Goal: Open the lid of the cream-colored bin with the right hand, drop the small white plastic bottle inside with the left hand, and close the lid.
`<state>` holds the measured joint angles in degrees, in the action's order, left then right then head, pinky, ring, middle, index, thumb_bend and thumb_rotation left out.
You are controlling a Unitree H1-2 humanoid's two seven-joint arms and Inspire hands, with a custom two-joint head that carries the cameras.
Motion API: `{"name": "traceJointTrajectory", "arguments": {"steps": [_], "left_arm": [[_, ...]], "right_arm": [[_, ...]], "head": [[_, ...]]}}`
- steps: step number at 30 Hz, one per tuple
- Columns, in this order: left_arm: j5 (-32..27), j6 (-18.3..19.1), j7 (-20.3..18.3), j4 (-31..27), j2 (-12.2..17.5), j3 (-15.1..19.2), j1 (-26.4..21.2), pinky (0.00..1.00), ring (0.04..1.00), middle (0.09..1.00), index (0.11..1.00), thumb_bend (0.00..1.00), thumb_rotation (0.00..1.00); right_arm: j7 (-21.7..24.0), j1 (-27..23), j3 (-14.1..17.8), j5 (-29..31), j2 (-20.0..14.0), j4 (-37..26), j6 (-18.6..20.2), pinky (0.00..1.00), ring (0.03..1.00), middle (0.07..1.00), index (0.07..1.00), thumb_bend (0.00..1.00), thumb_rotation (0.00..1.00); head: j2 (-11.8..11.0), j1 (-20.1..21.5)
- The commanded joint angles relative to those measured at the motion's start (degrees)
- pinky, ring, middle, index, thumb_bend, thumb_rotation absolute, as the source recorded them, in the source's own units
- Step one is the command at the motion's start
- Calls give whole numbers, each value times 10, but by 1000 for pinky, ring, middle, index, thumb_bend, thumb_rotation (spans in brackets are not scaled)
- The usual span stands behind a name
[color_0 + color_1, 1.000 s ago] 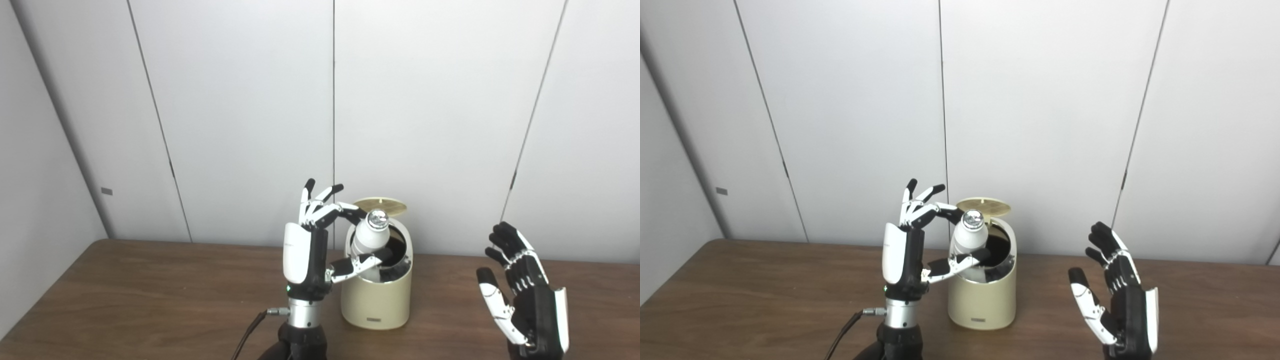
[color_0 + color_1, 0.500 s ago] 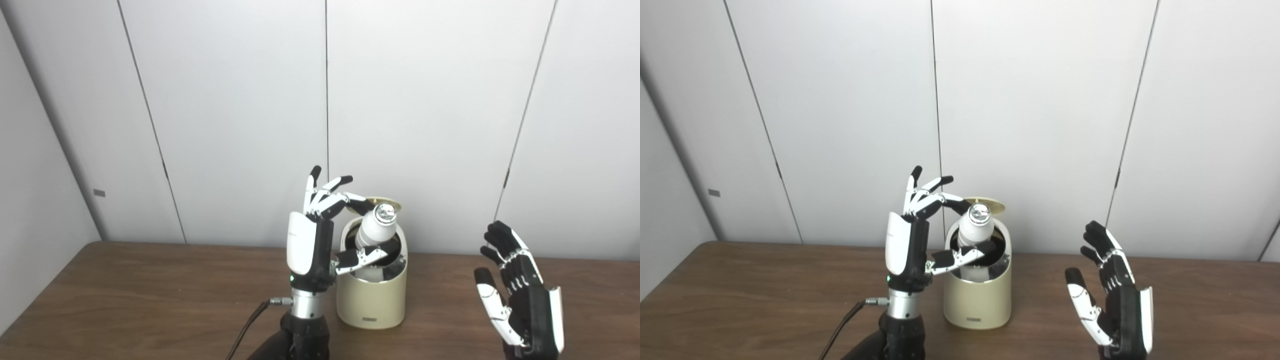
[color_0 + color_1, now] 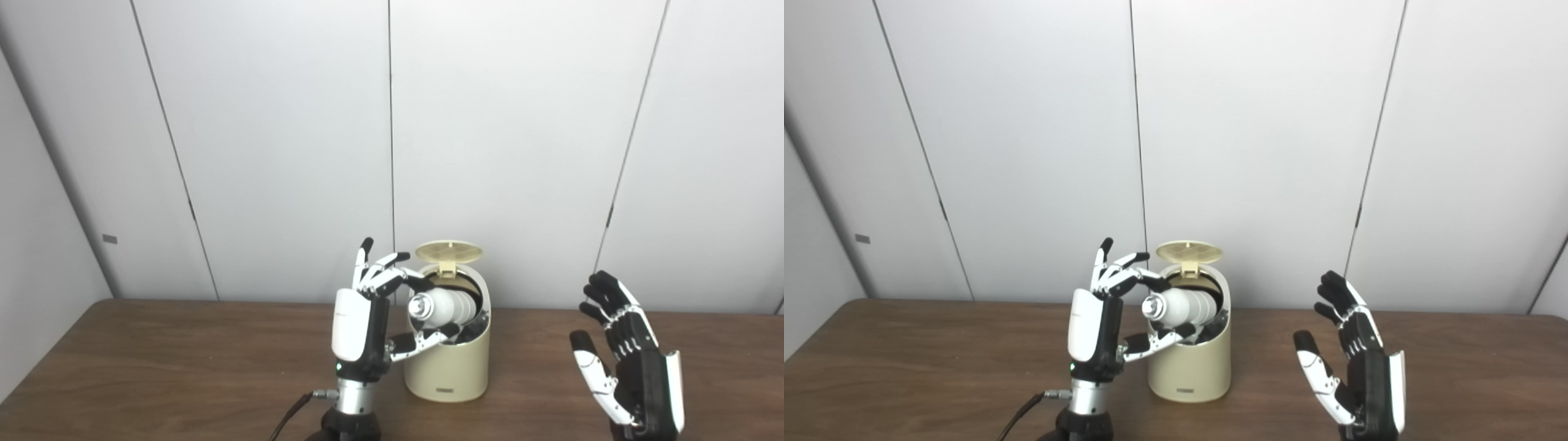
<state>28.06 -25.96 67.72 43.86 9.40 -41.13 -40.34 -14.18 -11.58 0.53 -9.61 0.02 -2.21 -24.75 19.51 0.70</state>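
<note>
A cream-colored bin (image 3: 450, 361) is standing on a brown wooden table (image 3: 153, 373), close to the pale paneled wall (image 3: 275, 135) running behind it. The bin's round lid (image 3: 448, 251) is standing open, tipped up and back on its hinge at the bin's far rim, showing its ribbed underside.

A small white plastic bottle (image 3: 446, 306) is lying tilted across the bin's open mouth, its body inside the opening and its shiny silver cap (image 3: 419, 307) pointing out over the bin's left rim. It is partly inside the bin, not fully down in it.

The left hand (image 3: 367, 306) is standing upright just to the left of the bin, its white back facing the camera. Its fingers (image 3: 392, 272) are spreading loosely, with one reaching over the top of the bottle near the cap and the thumb (image 3: 422, 340) stretching under it along the bin's front rim. The pictures are not showing clearly whether these are gripping the bottle or only touching it. A dark cable (image 3: 294, 410) is trailing from the wrist, on the side away from the bin.

The right hand (image 3: 625, 361) is hovering well to the right of the bin, upright, empty, with fingers and thumb spreading apart, touching nothing.
</note>
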Motion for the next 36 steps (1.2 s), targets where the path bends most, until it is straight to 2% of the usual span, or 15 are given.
{"name": "traceJointTrajectory", "arguments": {"steps": [1,10,16,18,19,20,21,23,26,28,32,36], "left_arm": [[-10,-10,8,10,3,-13,-27,1000,752,492,463,525,0],[-49,-10,12,58,2,-53,-43,1000,757,495,461,525,0],[-58,-10,2,52,7,-57,-45,1000,758,498,464,525,0],[-60,-10,-13,41,12,-55,-43,1000,780,511,460,523,0],[-59,-10,-21,36,14,-53,-41,1000,797,550,475,522,37],[-56,-10,-26,30,16,-52,-40,1000,820,592,545,786,188],[-53,-10,-30,27,18,-50,-40,1000,832,615,582,891,287],[-47,-10,-37,20,20,-46,-39,1000,848,645,625,979,417],[-41,-10,-60,9,23,-36,-36,1000,880,704,688,1000,570],[-45,-10,-82,1,24,-26,-33,1000,907,738,729,1000,626],[-61,-10,-150,-23,26,2,-23,1000,978,818,807,1000,697],[-54,-10,-207,-42,29,29,-12,1000,999,908,895,1000,712]], "right_arm": [[1,-8,2,-14,2,-21,-18,750,827,841,820,273,458],[10,0,3,-14,2,-26,-17,748,824,835,814,286,444],[9,-5,4,-18,5,-21,-16,755,828,839,817,281,445],[10,-5,3,-19,5,-21,-12,763,833,843,820,279,447],[12,-5,2,-17,6,-20,-12,766,836,845,822,279,449],[13,-5,2,-16,6,-20,-12,766,837,847,823,280,449],[13,-6,1,-15,6,-19,-14,765,837,846,822,279,446],[12,-8,1,-17,5,-14,-18,764,836,845,820,281,440],[10,-10,1,-20,6,-12,-20,757,833,842,819,285,446],[11,-10,0,-19,7,-11,-19,761,835,844,823,287,455],[11,-12,1,-18,7,-8,-19,764,838,847,828,284,458],[13,-12,1,-13,8,-8,-17,776,846,855,833,283,446]], "head": [[0,2],[0,0],[-4,0],[-4,-1],[-4,-1],[-4,-1],[-5,-1],[-6,-1],[-7,-1],[-8,-1],[-9,0],[-11,-1]]}}
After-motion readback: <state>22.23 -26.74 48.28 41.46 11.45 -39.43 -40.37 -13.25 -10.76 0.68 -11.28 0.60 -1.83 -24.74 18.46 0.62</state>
